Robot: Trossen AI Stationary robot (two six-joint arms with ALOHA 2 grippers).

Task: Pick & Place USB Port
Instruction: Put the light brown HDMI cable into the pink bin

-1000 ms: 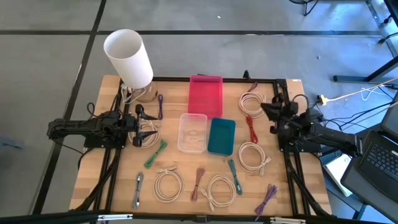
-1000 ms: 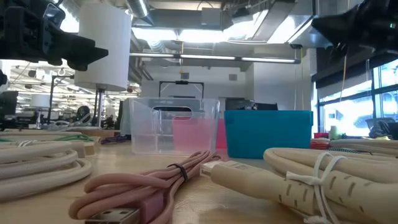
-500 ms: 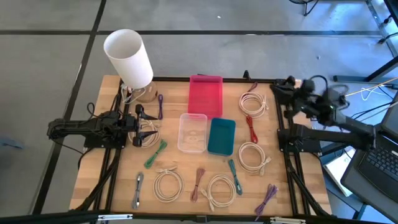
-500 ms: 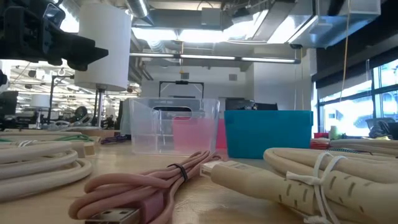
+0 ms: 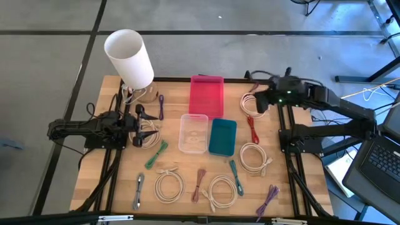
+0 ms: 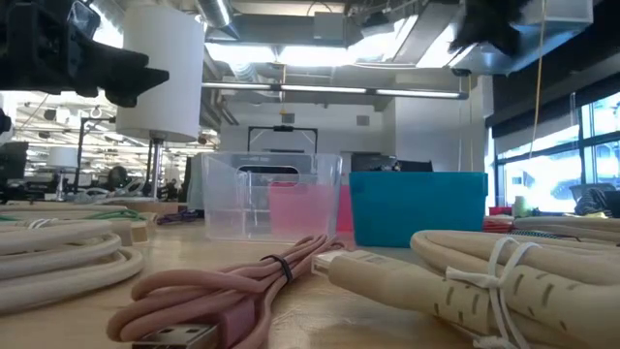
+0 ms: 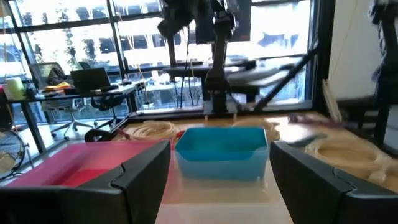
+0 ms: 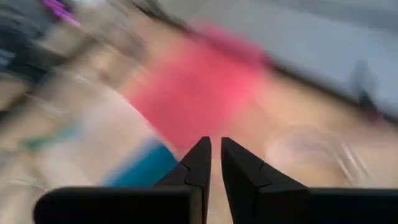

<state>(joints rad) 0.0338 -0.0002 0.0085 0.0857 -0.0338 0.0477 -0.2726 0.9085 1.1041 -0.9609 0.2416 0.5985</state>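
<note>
Several coiled USB cables lie flat on the wooden table: white coils (image 5: 253, 103), (image 5: 253, 156), (image 5: 169, 185), a red cable (image 5: 252, 129), green, pink and purple ones. My right gripper (image 5: 257, 103) hovers above the far-right white coil, its fingers (image 8: 216, 149) shut and empty; the right wrist view is blurred. My left gripper (image 5: 142, 125) waits at the table's left, open (image 7: 219, 155), facing the teal bin (image 7: 221, 152).
A pink tray (image 5: 206, 95), a clear container (image 5: 194, 132) and a teal bin (image 5: 222, 136) stand in the table's middle. A tall white cylinder (image 5: 129, 57) rises at the far left corner. A laptop (image 5: 381, 162) sits beyond the right edge.
My right arm has swung from the table's right edge toward the far edge and then left, ending above the far-right white coil. My left arm and all the cables have stayed where they were.
</note>
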